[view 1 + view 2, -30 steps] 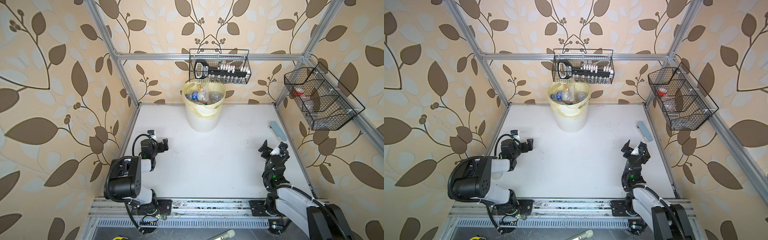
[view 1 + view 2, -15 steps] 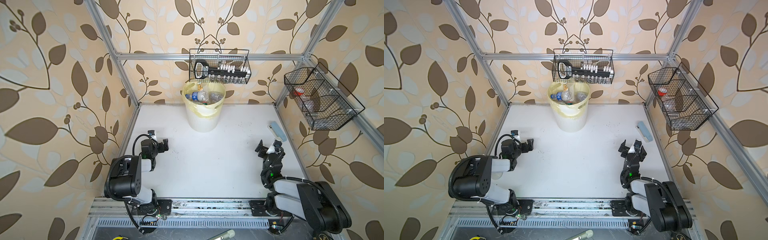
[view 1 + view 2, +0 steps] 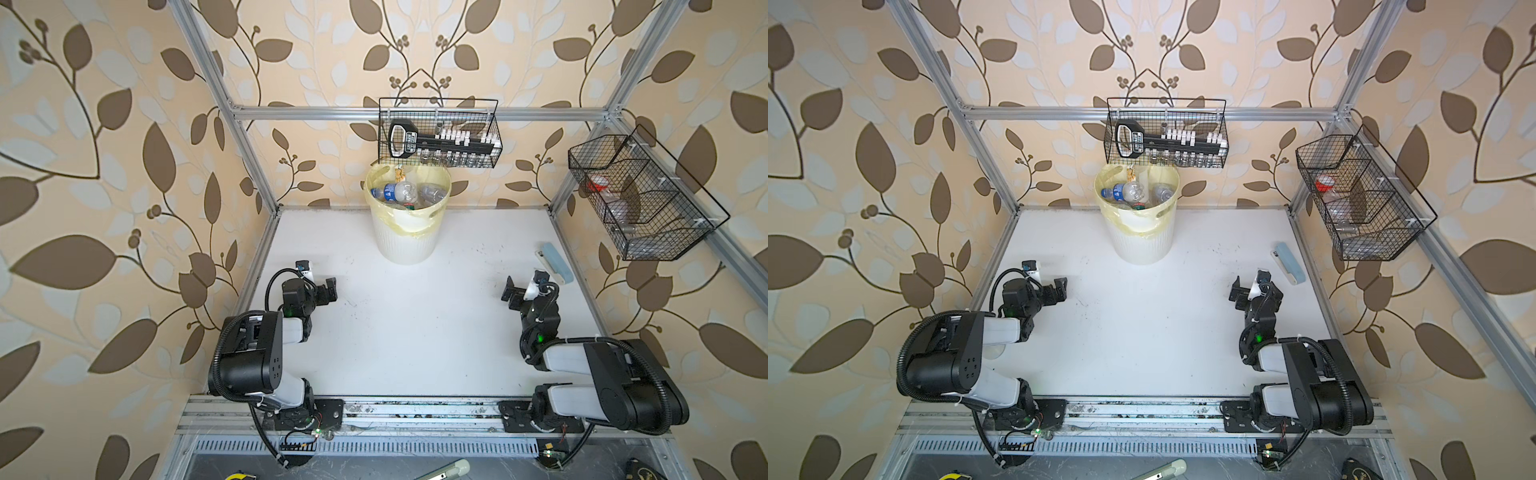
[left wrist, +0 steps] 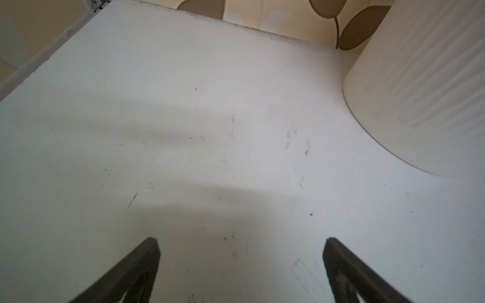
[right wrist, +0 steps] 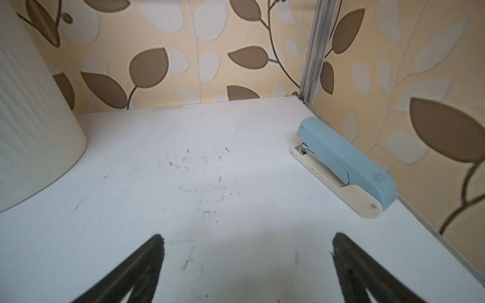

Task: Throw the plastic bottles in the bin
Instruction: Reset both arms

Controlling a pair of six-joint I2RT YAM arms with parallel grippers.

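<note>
Since every one of the bottles I can spot outside the wire baskets sits heaped inside the bin against the back wall, this job looks all but wrapped up: none lies on the white table. The left gripper hangs low over bare tabletop, jaws spread wide, holding nothing. The right gripper is just as wide and empty, near a blue stapler. Nothing seems left on the table to throw.
</note>
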